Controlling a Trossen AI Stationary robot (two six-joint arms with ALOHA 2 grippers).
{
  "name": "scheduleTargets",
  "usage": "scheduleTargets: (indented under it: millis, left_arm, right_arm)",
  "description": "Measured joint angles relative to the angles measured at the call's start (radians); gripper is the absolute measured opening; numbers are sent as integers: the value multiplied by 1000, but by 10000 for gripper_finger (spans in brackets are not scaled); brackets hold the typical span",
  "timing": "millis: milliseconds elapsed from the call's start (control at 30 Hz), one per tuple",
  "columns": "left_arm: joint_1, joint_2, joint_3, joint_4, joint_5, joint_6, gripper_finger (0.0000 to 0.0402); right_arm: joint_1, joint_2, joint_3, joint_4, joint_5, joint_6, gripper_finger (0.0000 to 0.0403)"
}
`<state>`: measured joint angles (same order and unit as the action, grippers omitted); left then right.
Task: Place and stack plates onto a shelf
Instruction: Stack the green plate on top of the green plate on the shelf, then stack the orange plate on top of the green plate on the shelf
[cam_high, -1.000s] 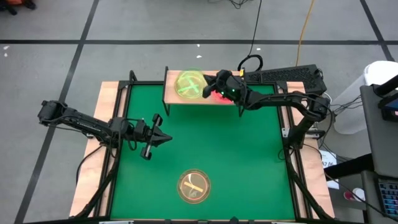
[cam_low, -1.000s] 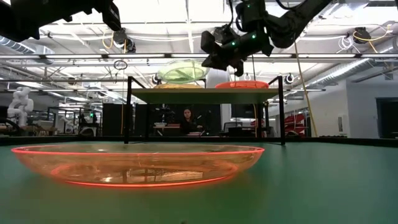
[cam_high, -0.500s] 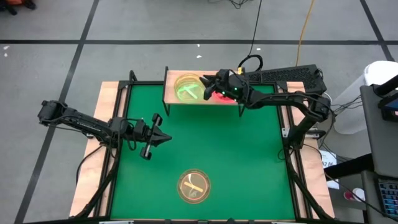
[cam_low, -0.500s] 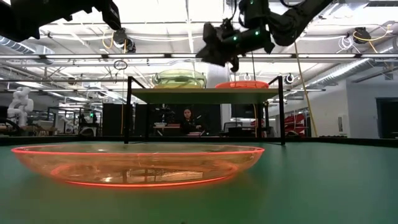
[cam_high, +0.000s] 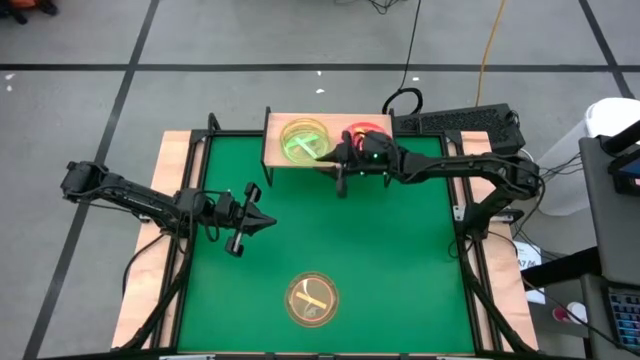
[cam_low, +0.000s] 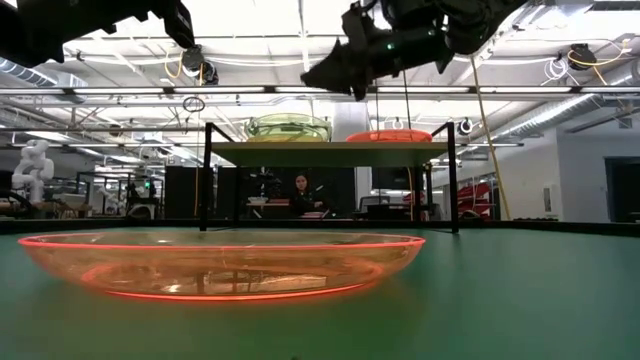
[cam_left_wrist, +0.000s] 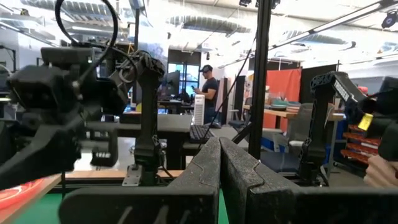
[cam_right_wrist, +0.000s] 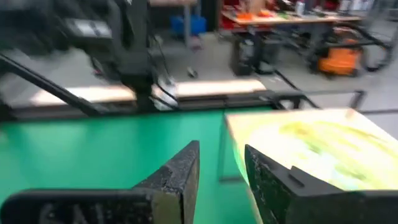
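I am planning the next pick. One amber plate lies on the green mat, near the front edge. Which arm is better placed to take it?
Probably the left. The left gripper hangs over the mat, closer to the amber plate, its jaws shut. The right gripper is at the shelf, farther from the plate, jaws open and empty.

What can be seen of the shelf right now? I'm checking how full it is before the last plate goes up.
The shelf is a small light-wood board on thin black legs, standing level at the far edge of the green mat. It holds two stacks side by side: a green plate on top of one, a red-glowing plate on the other, together covering most of the board. The right gripper is open just in front of it, not touching.
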<state>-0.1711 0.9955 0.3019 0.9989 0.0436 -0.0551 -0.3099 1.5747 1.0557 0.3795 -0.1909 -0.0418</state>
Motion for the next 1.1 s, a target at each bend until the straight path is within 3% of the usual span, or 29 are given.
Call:
scheduleTargets:
  millis: [167, 367, 467, 733, 1100]
  left_arm:
    - [0, 0, 0, 0, -25, -1, 4]
    - [0, 0, 0, -1, -45, -3, 4]
    - [0, 0, 0, -2, -45, -3, 4]
    - [0, 0, 0, -3, -77, -3, 4]
    - [0, 0, 0, -8, -96, -4, 4]
  right_arm:
    - [22, 1, 0, -67, 34, -71, 82]
    - [24, 7, 0, -123, -16, -105, 8]
    - [24, 14, -1, -128, -12, -101, 2]
    - [13, 61, 0, -78, 143, -101, 0]
    - [-38, 83, -1, -6, 143, 4, 0]
